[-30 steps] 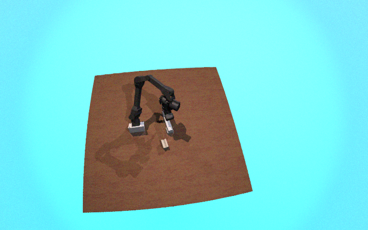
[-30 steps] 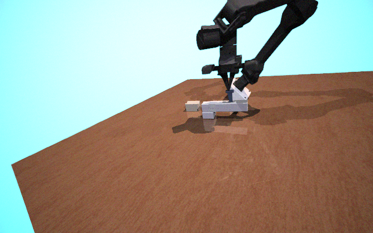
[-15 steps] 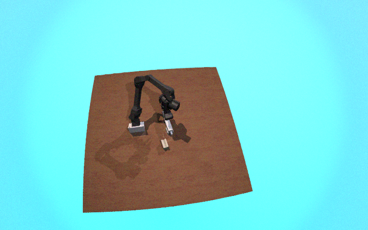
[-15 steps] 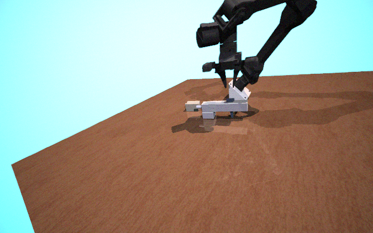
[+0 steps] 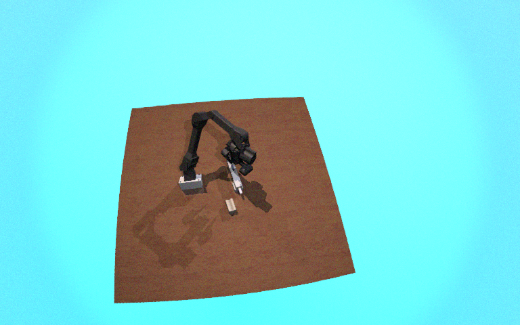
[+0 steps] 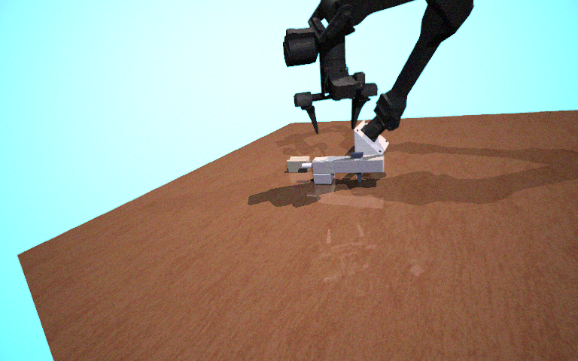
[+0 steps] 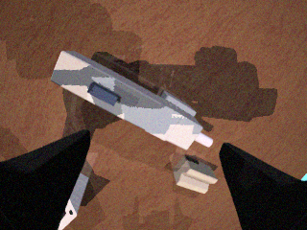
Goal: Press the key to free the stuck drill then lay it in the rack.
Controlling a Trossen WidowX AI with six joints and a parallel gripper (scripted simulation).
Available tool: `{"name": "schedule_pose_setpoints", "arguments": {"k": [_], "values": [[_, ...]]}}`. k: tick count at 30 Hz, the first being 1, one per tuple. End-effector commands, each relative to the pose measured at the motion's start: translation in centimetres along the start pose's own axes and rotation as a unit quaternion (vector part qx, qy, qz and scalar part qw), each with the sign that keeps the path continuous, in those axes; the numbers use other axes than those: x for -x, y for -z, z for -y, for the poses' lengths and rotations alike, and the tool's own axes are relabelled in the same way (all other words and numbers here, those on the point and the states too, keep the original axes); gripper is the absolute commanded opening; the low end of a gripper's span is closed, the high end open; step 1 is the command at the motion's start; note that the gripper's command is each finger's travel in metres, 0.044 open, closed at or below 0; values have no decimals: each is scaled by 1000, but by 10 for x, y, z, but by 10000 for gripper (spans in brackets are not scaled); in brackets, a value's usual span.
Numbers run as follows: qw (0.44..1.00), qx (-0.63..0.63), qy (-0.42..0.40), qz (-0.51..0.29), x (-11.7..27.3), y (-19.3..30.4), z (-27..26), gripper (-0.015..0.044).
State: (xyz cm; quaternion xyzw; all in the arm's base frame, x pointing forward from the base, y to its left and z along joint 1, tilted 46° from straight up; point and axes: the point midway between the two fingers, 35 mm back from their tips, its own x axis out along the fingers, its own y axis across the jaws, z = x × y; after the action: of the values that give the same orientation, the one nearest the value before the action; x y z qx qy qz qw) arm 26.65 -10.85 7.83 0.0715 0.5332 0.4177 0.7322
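A grey-white housing [image 5: 235,178] [image 6: 347,163] [image 7: 137,105] stands on the brown table [image 5: 268,248] [image 6: 213,276]. A small dark-blue key [image 6: 354,156] [image 7: 104,94] sits on top of the housing. The drill's white tip [image 6: 305,165] [image 7: 203,140] sticks out of one end of the housing, pointing toward a small beige rack [image 5: 231,206] [image 6: 293,163] [image 7: 196,178] close by. My gripper [image 5: 237,162] [image 6: 334,127] [image 7: 158,144] is open wide and empty. It hangs a short way above the housing, with the fingers apart and touching nothing.
The arm's white base block [image 5: 190,183] [image 6: 368,142] stands just behind the housing. A small grey block [image 6: 323,177] sits under the housing's front end. The table's edges are far from the objects on all sides.
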Motion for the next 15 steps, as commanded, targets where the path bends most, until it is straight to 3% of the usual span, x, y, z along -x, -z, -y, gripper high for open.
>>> {"name": "schedule_pose_setpoints", "arguments": {"k": [1, 10, 15], "values": [[975, 220, -10, -5, -30, 19, 42, 440], [857, 515, -23, -2, -79, 51, 90, 440], [838, 545, -25, -1, -85, 56, 94, 440]]}}
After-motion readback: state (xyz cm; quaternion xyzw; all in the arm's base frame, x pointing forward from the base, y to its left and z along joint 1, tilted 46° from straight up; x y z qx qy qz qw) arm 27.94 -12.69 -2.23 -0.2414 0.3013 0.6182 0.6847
